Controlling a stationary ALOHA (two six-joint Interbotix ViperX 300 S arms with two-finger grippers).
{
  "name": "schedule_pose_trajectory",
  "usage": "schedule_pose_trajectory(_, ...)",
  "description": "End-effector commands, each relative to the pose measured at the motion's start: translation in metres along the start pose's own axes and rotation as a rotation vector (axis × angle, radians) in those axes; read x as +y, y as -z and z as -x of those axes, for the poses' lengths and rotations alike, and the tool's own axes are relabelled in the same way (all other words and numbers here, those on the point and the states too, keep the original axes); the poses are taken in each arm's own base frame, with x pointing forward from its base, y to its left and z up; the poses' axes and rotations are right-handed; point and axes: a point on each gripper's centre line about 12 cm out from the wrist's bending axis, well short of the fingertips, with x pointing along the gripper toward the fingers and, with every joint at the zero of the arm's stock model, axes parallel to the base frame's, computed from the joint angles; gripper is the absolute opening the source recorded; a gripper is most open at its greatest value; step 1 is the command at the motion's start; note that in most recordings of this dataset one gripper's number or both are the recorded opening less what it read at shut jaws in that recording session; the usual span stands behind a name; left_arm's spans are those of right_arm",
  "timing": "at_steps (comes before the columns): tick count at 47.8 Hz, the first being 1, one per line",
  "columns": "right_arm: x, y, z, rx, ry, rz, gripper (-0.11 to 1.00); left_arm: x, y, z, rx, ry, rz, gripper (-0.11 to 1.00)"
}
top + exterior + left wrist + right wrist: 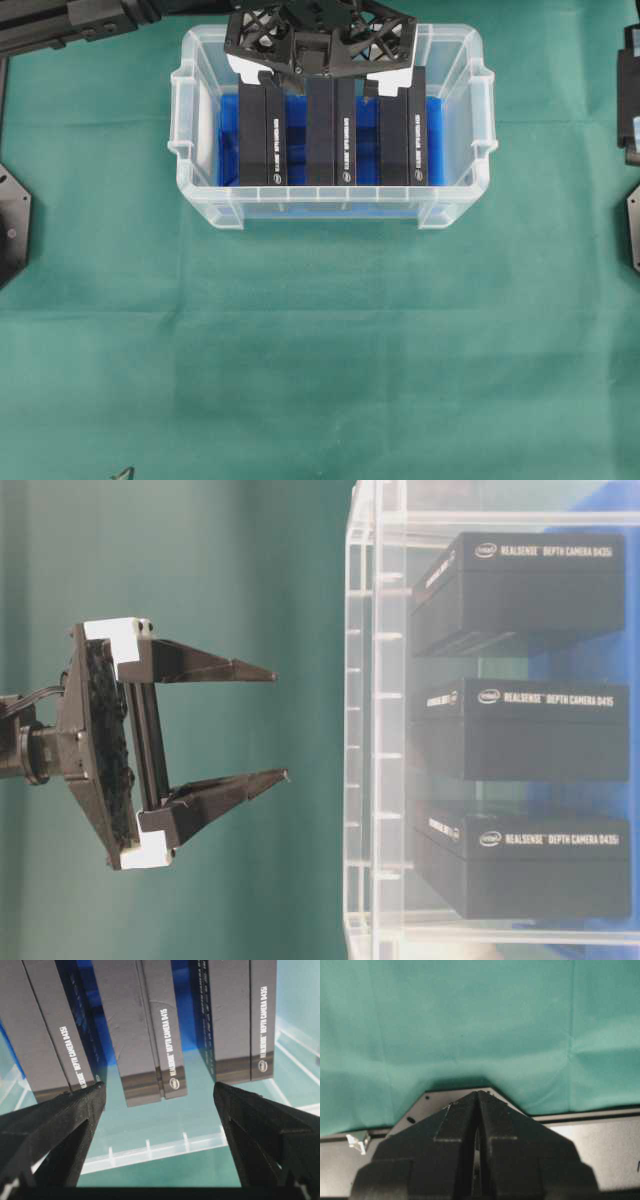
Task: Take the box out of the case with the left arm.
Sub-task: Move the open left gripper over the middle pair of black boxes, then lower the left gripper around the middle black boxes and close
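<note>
Three rigid black cardboard boxes, middle one (331, 130), stand on edge in the clear plastic case (200, 190); light, smooth-sided, best pinched across the narrow faces. Left hand (280, 723) hangs wide open, empty, above the middle box.

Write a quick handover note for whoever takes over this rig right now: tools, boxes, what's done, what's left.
Left tool: open, empty, poised above the case, lined up with the middle box.
Right tool: shut, empty, parked over the green cloth, away from the case.
Three black boxes stand side by side in the case; none is out.
Left to do: lower, grip one box, lift it clear.
</note>
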Motion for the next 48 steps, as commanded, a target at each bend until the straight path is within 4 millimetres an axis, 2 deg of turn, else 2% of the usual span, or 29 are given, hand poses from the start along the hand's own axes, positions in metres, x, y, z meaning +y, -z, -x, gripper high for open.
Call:
schedule_pose_trajectory(1,0.000,-0.002,0.008,-0.027,-0.004,-0.003,0.01,-0.001,-0.004,0.015,-0.018,0.039,0.007,0.87)
schedule_pose_trajectory(31,0.000,-0.002,0.008,-0.029,-0.005,-0.003,0.01,0.000,-0.003,0.014,-0.018,0.034,0.007,0.87)
schedule_pose_trajectory(48,0.000,-0.002,0.008,-0.029,-0.005,-0.003,0.01,0.000,-0.003,0.002,-0.019,0.035,0.005,0.87)
